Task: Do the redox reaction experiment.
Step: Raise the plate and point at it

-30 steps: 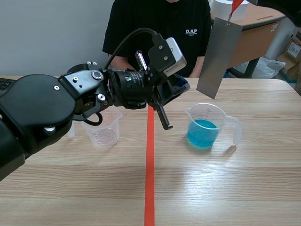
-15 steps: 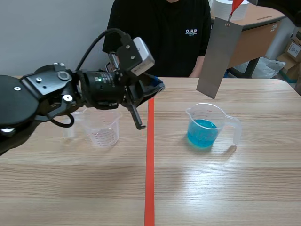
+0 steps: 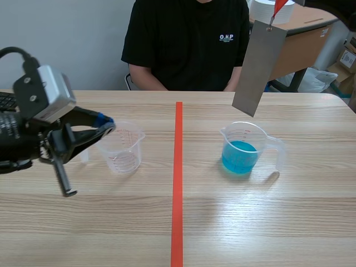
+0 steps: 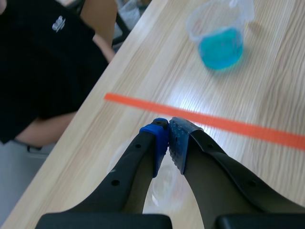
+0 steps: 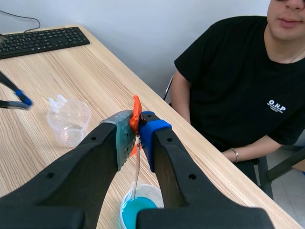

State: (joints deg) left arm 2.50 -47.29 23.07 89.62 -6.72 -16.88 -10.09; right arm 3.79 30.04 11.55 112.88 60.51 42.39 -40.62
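We see right end effector (image 5: 137,125) pinching red tab (image 5: 136,110); metal sheet (image 3: 258,67) hangs above blue-liquid cup (image 3: 240,151) on counter (image 3: 250,222). Left end effector (image 4: 169,128) pressed together, nothing held, over empty cup (image 3: 123,149).

Metal sheet (image 3: 258,67) above blue-filled cup (image 3: 241,154)

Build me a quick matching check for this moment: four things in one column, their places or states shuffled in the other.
1 metal sheet
2 blue-liquid measuring cup
3 empty measuring cup
4 left gripper

A shut, holding nothing
B stands right of the tape line
C hangs from the red tab in the right gripper
D stands left of the tape line

Pairs: 1-C, 2-B, 3-D, 4-A
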